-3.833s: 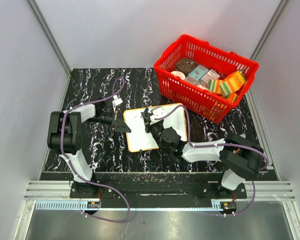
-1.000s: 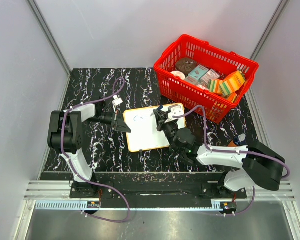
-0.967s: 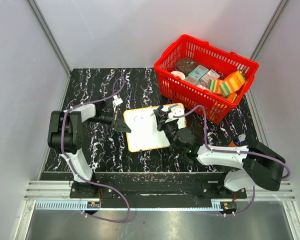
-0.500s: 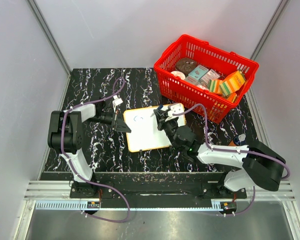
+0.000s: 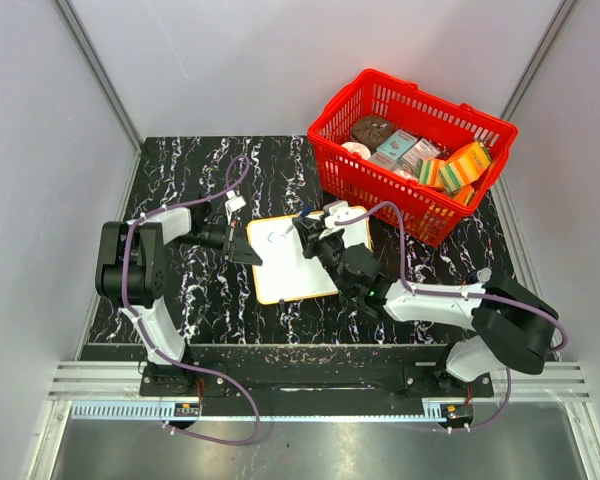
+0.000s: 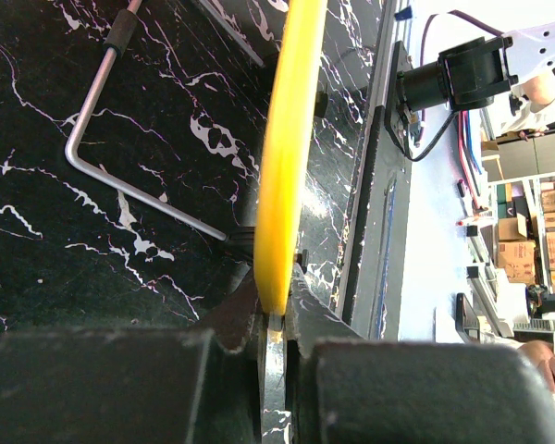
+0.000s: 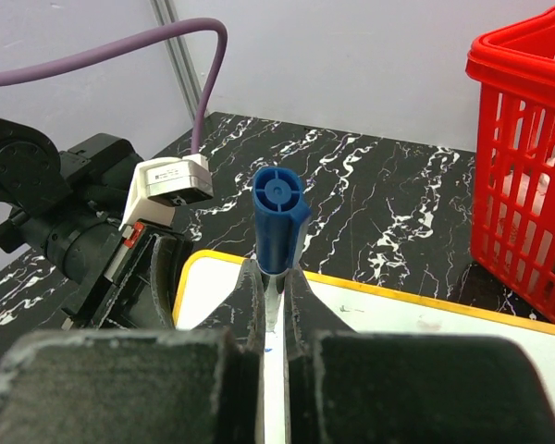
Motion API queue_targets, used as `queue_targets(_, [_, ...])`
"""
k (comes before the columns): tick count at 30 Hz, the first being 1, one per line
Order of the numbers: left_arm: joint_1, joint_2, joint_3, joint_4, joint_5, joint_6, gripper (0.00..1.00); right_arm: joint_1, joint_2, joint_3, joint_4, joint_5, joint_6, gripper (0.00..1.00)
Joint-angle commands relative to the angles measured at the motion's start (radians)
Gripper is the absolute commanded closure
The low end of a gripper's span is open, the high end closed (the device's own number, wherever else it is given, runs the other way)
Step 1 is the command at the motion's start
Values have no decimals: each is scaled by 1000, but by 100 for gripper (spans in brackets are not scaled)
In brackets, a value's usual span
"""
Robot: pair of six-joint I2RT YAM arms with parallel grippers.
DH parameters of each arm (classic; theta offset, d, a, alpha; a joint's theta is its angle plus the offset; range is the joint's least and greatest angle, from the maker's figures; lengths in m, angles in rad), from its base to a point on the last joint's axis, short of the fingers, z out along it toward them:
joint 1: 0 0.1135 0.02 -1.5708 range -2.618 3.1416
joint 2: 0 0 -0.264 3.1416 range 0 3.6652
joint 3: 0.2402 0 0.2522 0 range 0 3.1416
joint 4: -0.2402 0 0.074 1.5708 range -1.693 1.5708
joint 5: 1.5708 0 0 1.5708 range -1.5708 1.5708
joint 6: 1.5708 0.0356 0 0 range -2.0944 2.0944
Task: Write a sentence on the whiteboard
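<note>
The whiteboard (image 5: 283, 272), white with a yellow rim, is held up at a tilt above the black marble table. My left gripper (image 5: 248, 250) is shut on its left edge; in the left wrist view the rim (image 6: 289, 139) runs edge-on into the closed jaws of the left gripper (image 6: 277, 301). My right gripper (image 5: 307, 233) is shut on a blue marker (image 7: 277, 217), held upright over the board's upper left part (image 7: 416, 319), with the right gripper (image 7: 273, 282) above the surface. Of the sentence, only a small blue stroke (image 5: 271, 237) shows; no words are readable.
A red basket (image 5: 332, 108) full of packaged goods stands at the back right, close to the board's far corner; its wall also shows in the right wrist view (image 7: 527, 185). A bent metal rod (image 6: 120, 176) is under the board, as its stand.
My right gripper has moved only a little with the marker, over the board's upper part. A small blue stroke has appeared since the oldest frame. The left arm has not moved.
</note>
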Motion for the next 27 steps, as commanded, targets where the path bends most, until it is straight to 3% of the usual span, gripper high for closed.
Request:
queue_targets(1, [-11,18,18,3,-128,45,100,-6,25,46,39,-12,20,100])
queue_targets(27, [-11,23,26,-16,-123,65,100,-11,54,27,74,54,12,100])
